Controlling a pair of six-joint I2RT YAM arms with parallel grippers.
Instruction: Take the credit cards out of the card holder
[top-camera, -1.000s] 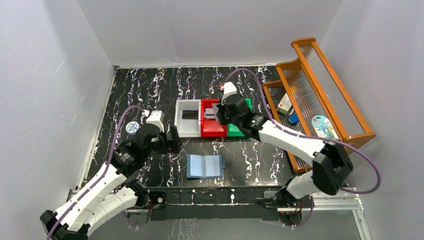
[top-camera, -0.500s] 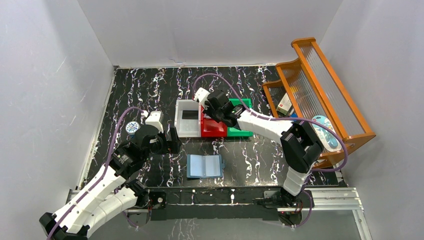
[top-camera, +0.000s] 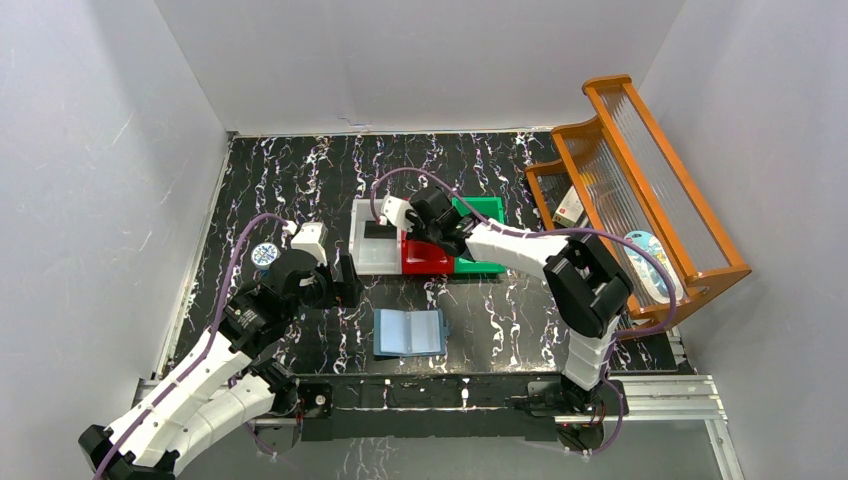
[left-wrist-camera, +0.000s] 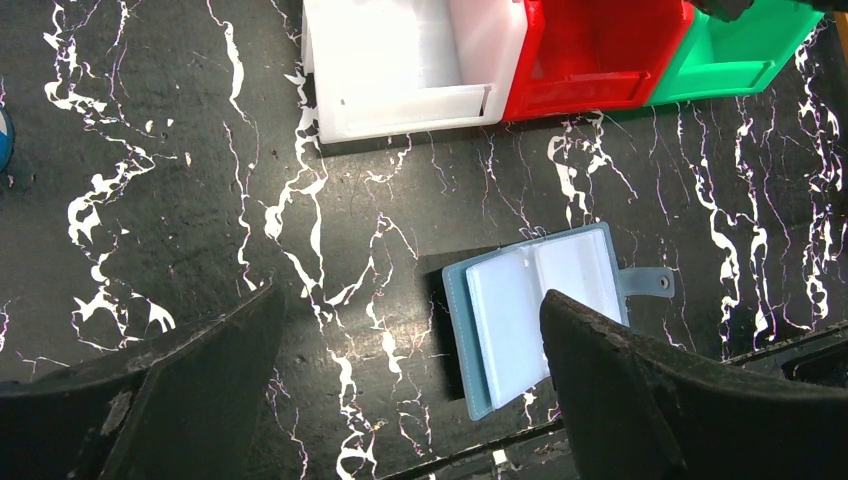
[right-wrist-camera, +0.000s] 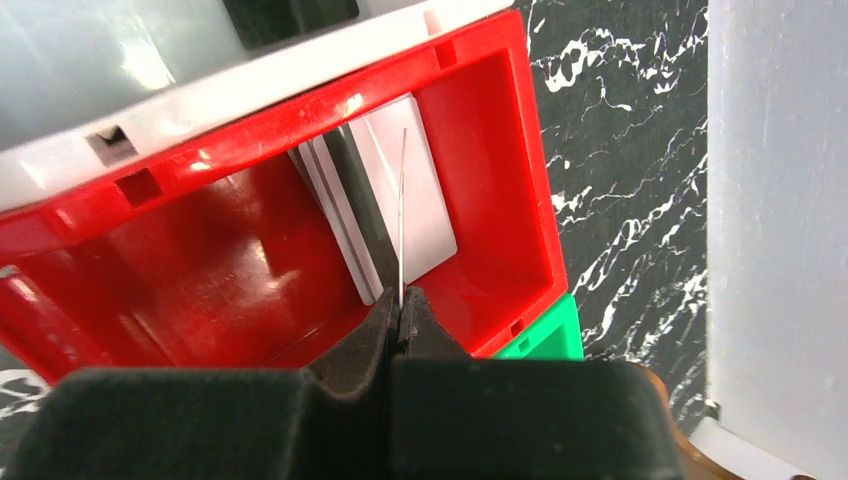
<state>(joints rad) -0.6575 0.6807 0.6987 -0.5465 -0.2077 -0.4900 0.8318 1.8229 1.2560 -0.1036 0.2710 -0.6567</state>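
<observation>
The card holder (top-camera: 410, 332) (left-wrist-camera: 540, 310), a blue bifold wallet, lies open on the table with its snap tab to the right. My left gripper (top-camera: 345, 285) (left-wrist-camera: 405, 300) hangs open over bare table just left of it. My right gripper (top-camera: 412, 228) (right-wrist-camera: 400, 305) is shut on a thin credit card (right-wrist-camera: 402, 215), seen edge-on, above the red bin (top-camera: 425, 262) (right-wrist-camera: 500, 150). A pale grey card (right-wrist-camera: 425, 200) lies on that bin's floor. A black card (top-camera: 380, 230) (right-wrist-camera: 290, 15) lies in the white bin (top-camera: 372, 262).
A green bin (top-camera: 480, 265) stands to the right of the red one. A wooden rack (top-camera: 650, 160) along the right side holds a white-and-red box (top-camera: 570, 207). A round blue tin (top-camera: 264, 254) sits at the left, beside my left arm.
My right arm has swung left with the card, from over the red and green bins to the red bin's left side. The left arm and the card holder have not moved.
</observation>
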